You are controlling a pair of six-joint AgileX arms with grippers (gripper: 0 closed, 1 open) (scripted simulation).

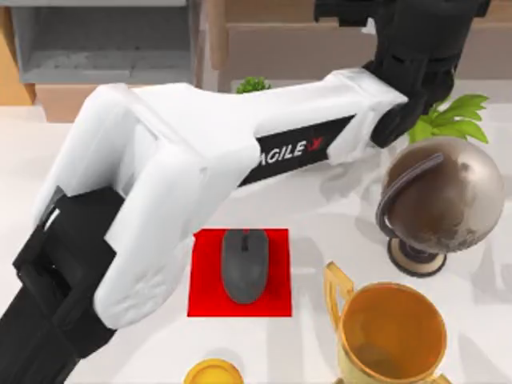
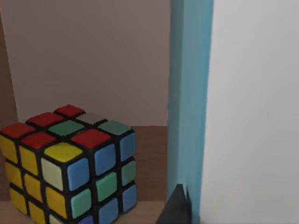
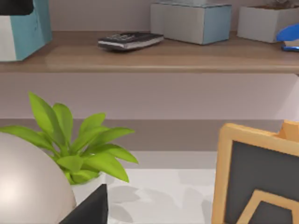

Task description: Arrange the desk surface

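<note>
Nearest the front edge, the desk surface [image 1: 336, 208], white with faint grey marbling, is carrying a yellow round disc [image 1: 213, 374] and, to its right, a golden trophy cup [image 1: 392, 332]. Just behind them a grey computer mouse [image 1: 244, 265] is lying in the middle of a red square mat [image 1: 276, 300]. Further back on the right, a bronze globe [image 1: 444, 196] is standing on its dark base, with a leafy green plant [image 1: 452, 116] just behind it.

The left arm [image 1: 160, 192] of the AgileX pair is stretching from the lower left across the desk to the upper right, and the left gripper [image 1: 416, 32] is reaching in at the brown wooden shelf [image 1: 280, 44] at the back. In the left wrist view, a dark part of this gripper is sitting against an upright blue-and-white box [image 2: 187, 93], beside a Rubik's cube [image 2: 70, 168] on the shelf board. Whether the gripper is spread or pinching the box cannot be told.

The right gripper [image 3: 88, 210] is hanging low over the desk near the globe and plant, beside a wooden-framed chalkboard [image 3: 257, 186]. Whether it is spread or pressed together cannot be told. Beyond it, an upper shelf board is holding a dark calculator [image 3: 131, 40] and pale boxes [image 3: 191, 21].
</note>
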